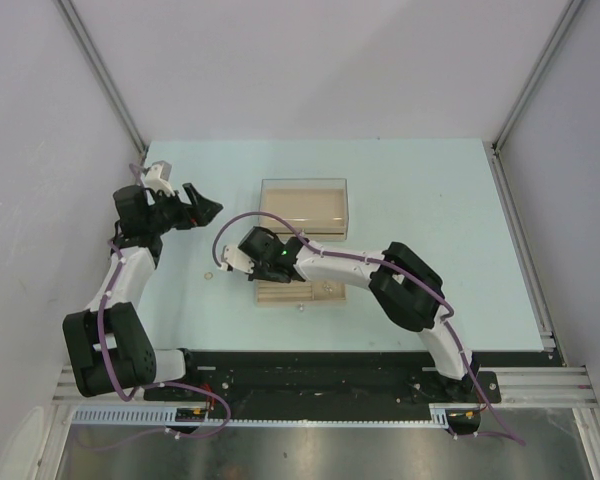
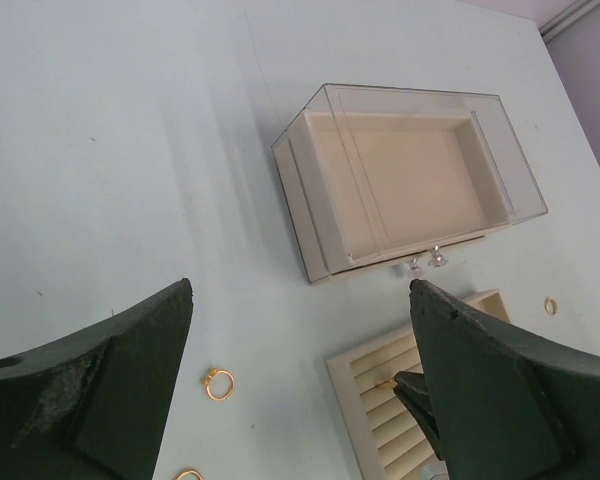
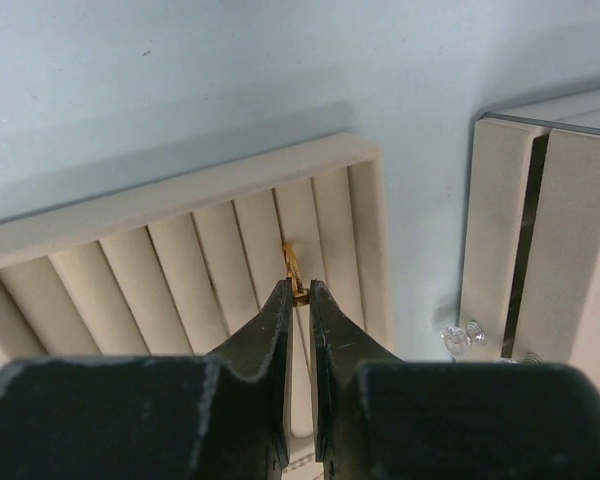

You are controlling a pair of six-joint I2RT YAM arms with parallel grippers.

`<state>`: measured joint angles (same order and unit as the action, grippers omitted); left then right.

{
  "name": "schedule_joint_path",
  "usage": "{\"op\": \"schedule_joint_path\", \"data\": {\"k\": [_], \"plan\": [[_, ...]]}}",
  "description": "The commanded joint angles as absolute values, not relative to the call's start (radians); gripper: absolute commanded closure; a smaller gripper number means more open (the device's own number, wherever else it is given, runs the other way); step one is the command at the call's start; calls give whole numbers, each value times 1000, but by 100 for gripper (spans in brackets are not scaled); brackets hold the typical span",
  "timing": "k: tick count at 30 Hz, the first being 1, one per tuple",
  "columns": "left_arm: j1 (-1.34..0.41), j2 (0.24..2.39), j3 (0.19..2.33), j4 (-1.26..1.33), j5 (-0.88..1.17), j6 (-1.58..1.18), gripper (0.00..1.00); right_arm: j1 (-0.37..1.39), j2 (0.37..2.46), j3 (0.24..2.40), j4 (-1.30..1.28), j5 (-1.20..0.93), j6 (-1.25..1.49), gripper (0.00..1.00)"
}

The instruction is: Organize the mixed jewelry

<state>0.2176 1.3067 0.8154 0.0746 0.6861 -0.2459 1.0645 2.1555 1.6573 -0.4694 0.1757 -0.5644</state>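
Observation:
My right gripper (image 3: 298, 290) is shut on a small gold ring (image 3: 295, 265) and holds it edge-on in a slot of the beige slotted tray (image 3: 180, 195). In the top view this gripper (image 1: 268, 280) is over the tray's left end (image 1: 325, 295). My left gripper (image 2: 300, 287) is open and empty, held above the table to the left (image 1: 192, 212). Two gold rings (image 2: 218, 383) (image 2: 188, 475) lie loose on the table between its jaws. A third ring (image 2: 551, 306) lies beyond the tray. Two clear knobs stick out from the box toward the tray.
A clear-lidded box with a beige insert (image 1: 304, 208) stands just behind the tray, also in the left wrist view (image 2: 410, 180). A tiny knob sticks out from the front of the tray. One loose ring shows left of the tray (image 1: 209, 273).

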Motion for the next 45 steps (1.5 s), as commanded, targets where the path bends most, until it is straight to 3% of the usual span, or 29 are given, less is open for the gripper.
{"op": "schedule_joint_path", "data": {"k": [1, 23, 35, 45], "plan": [[232, 1287, 813, 110, 716, -258, 6, 1057, 2177, 1695, -439, 169, -581, 100], [235, 1290, 804, 112, 741, -252, 6, 1048, 2210, 1703, -474, 129, -609, 100], [244, 1279, 813, 83, 724, -218, 6, 1049, 2165, 1698, -486, 161, -591, 77], [247, 1282, 834, 54, 718, -187, 6, 1057, 2125, 1703, -492, 184, -586, 67]]}}
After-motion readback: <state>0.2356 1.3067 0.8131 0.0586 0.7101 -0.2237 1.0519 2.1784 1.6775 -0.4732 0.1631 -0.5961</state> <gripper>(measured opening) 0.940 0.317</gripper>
